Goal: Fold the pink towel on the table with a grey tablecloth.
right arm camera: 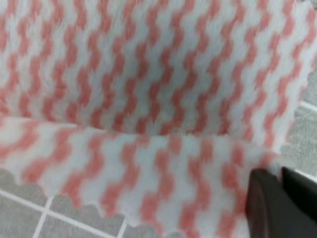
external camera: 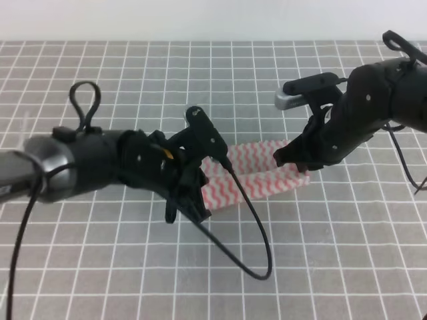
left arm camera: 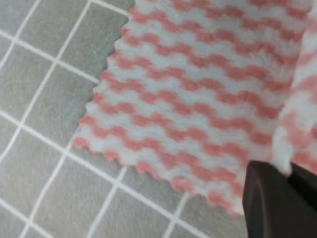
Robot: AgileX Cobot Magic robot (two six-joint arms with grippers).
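I see the pink towel (external camera: 257, 175) lying near the middle of the table with a grey tablecloth (external camera: 320, 267), stretched left to right in the high view. It is a thin cloth with pink-and-white wavy zigzag stripes and serrated edges. Its near long edge is raised off the table and curled over, so a nearer band of cloth stands above a farther band that lies flat, with a trough between them. On my left wrist view a flat portion rests on the grey cloth, its toothed corner plainly visible. The tablecloth is grey with thin white lines forming squares, spread flat under the towel.
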